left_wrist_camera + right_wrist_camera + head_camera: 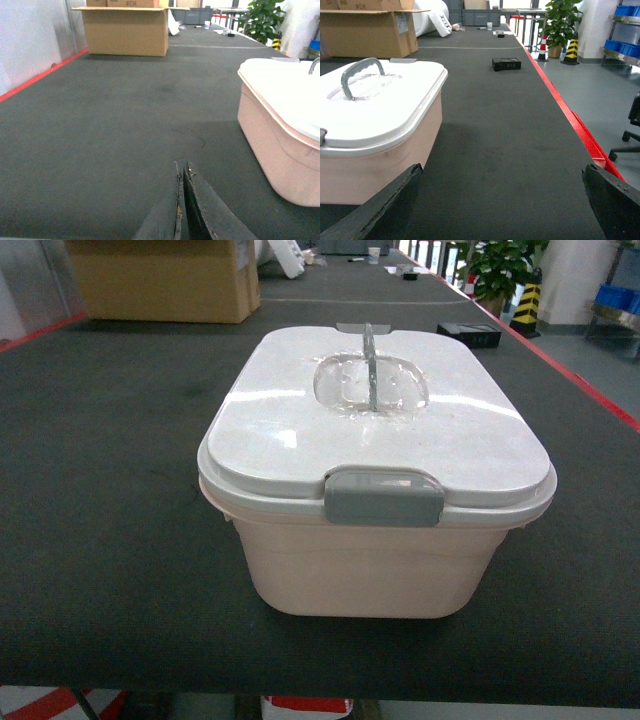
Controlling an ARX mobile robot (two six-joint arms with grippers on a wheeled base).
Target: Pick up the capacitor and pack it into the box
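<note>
Dark tabletop (pixel 100 570) carrying the pale pink box (pixel 370 570), centred in the head view. White lid (pixel 300 430) seated on its rim, grey front latch (pixel 384 496) down, handle (pixel 369 365) upright; contents hidden. Cardboard carton (pixel 165 280) behind. Left gripper (pixel 182 170) pressed together; right gripper (pixel 502 172) spread wide, holding nothing.

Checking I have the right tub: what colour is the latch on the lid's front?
Grey latch, on a white lid; clearest in the head view.

dark mat (pixel 110 540), cardboard carton (pixel 165 280), potted plant (pixel 560 20)
</note>
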